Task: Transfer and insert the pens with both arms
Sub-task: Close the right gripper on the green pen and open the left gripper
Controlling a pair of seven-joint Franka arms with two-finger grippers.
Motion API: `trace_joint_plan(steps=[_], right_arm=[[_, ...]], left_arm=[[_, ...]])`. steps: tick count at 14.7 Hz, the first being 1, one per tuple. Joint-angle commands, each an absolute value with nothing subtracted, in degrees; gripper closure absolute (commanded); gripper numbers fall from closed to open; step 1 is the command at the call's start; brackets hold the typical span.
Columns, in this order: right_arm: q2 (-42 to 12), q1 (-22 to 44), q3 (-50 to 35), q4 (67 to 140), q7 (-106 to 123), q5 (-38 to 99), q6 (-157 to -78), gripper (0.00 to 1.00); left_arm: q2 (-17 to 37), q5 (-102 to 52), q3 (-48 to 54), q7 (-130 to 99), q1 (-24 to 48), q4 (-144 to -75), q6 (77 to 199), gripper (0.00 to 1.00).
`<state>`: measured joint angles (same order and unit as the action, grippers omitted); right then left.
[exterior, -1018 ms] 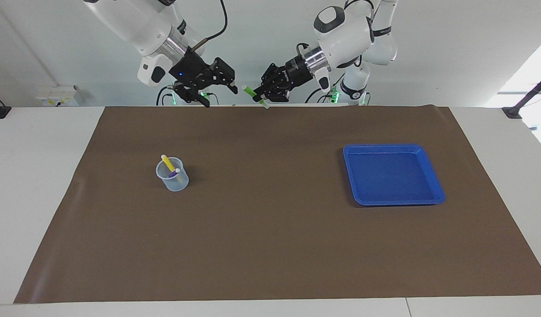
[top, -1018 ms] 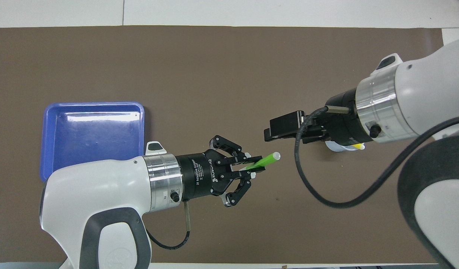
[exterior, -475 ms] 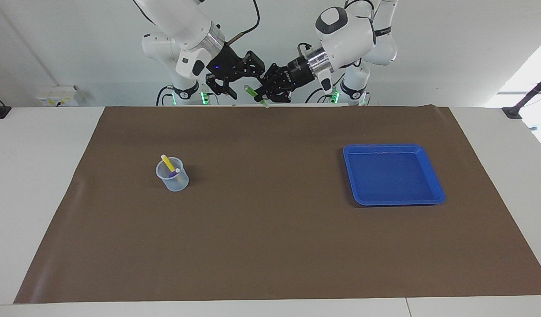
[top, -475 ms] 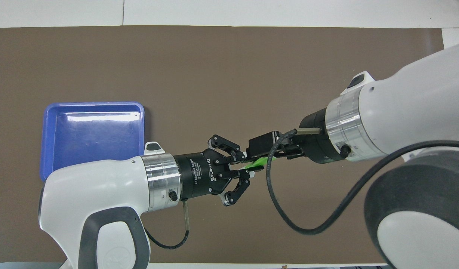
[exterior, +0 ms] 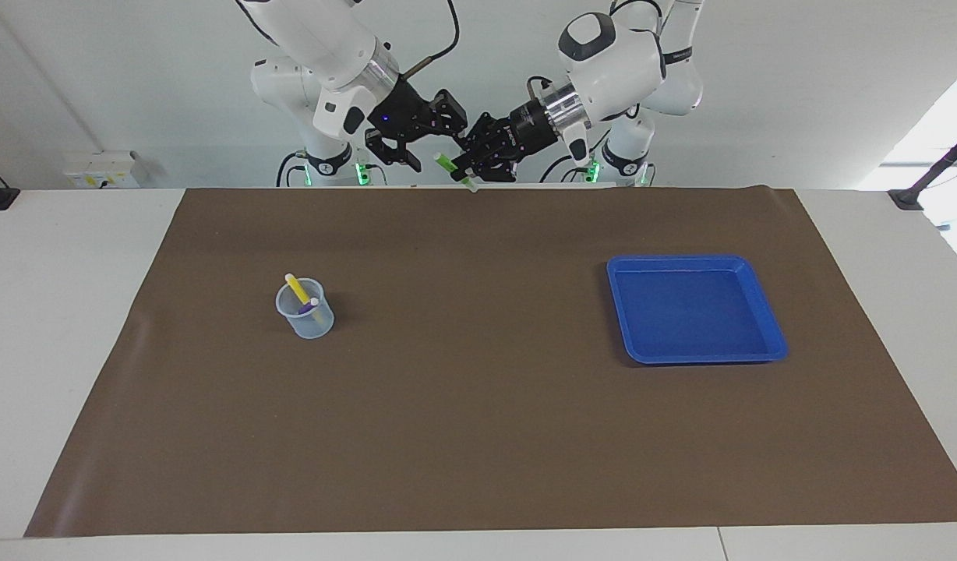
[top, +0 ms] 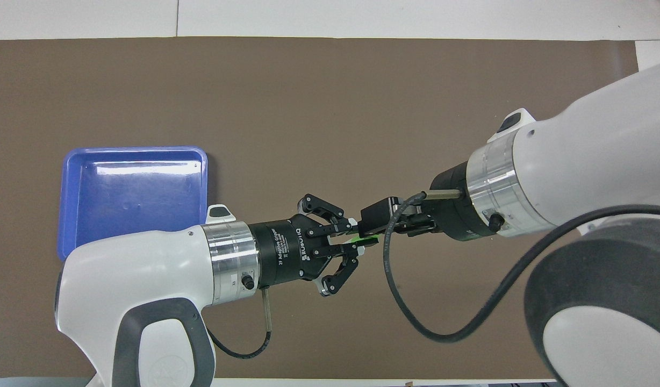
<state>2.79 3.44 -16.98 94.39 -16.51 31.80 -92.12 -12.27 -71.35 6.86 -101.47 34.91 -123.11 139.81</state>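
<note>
My left gripper (exterior: 467, 167) is raised over the middle of the brown mat and is shut on the green pen (exterior: 446, 163), which slants with its pale end up. In the overhead view only a short green stretch of the pen (top: 357, 239) shows at the left gripper (top: 362, 243). My right gripper (exterior: 432, 148) is open and has come up to the pen's pale end, with one finger on each side; in the overhead view the right gripper (top: 372, 223) covers that end. The yellow pen (exterior: 295, 287) and the purple pen (exterior: 308, 307) stand in a clear cup (exterior: 307, 318).
An empty blue tray (exterior: 693, 308) lies on the brown mat (exterior: 478, 405) toward the left arm's end, and it also shows in the overhead view (top: 131, 188). The cup is hidden under the right arm in the overhead view. The green-lit bases of my two arms stand at the robots' end.
My right gripper has moved in from a short way off to the green pen's pale end and now covers it. My left gripper has kept hold of the pen, almost still.
</note>
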Motion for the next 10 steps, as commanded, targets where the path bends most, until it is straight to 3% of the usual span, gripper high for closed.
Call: trace_joint_plan(steps=[1, 2, 3, 10], right_arm=[[4.0, 2.7, -17.6, 95.4, -17.7, 31.8, -92.5, 0.81], [4.0, 2.7, -17.6, 95.4, -17.6, 31.8, -92.7, 0.95], [4.0, 2.7, -17.6, 95.4, -17.6, 31.7, -92.8, 1.00], [4.0, 2.7, -17.6, 95.3, -17.2, 29.4, -92.8, 1.00]], left_arm=[[-14.4, -73.0, 6.6, -100.3, 35.1, -125.3, 140.7, 1.00], [-14.4, -73.0, 6.6, -100.3, 35.1, -125.3, 140.7, 1.00], [-14.4, -73.3, 6.6, -100.3, 35.1, -125.3, 140.7, 1.00], [-14.4, -73.5, 6.6, -100.3, 35.2, -125.4, 141.2, 1.00]])
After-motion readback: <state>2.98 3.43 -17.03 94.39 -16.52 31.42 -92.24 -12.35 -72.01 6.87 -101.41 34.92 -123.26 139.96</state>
